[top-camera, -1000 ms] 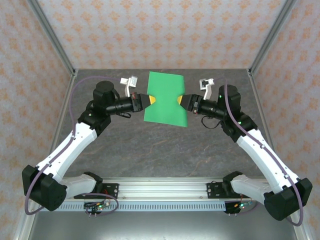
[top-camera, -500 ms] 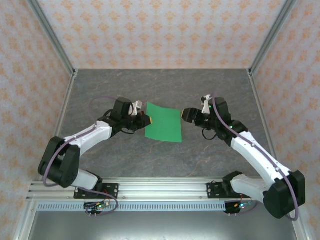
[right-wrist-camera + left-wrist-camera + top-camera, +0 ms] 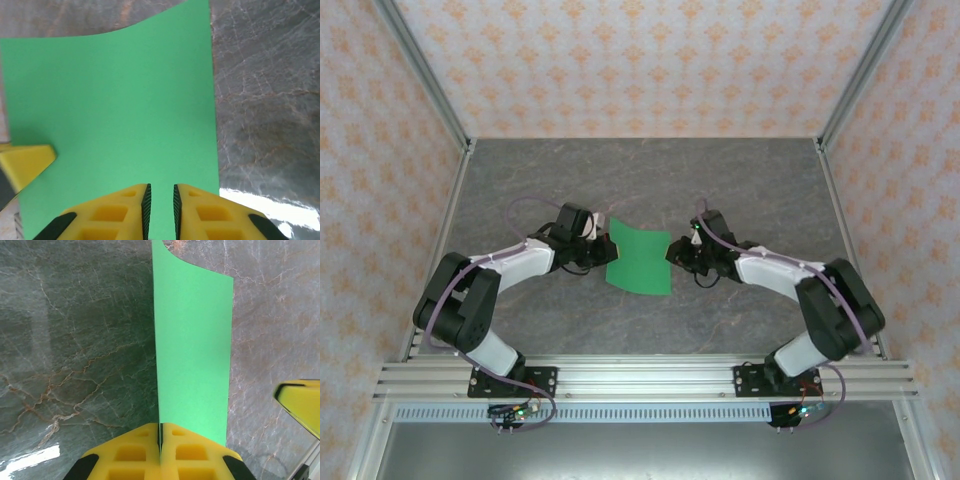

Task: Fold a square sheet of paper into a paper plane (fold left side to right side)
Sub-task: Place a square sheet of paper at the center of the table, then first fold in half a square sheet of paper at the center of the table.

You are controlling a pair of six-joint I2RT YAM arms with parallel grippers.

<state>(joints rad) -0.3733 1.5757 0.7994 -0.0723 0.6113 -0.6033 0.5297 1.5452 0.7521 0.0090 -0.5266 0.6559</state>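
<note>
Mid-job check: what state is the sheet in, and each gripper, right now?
square sheet of paper: unfolded, no crease showing, bowed rather than flat, left edge clamped.
left gripper: shut on the sheet's edge.
right gripper: jaws nearly together with a slim gap, at the sheet's right side; grip unclear.

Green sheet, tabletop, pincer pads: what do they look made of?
Green sheet: thin matte paper by the look; it curls at a corner and reads hairline-thin edge-on. Tabletop: grey veined stone or stone-print laminate, semi-gloss given the glare patches. Pincer pads: yellow moulded plastic or rubber with recessed pockets; can't tell which.
</note>
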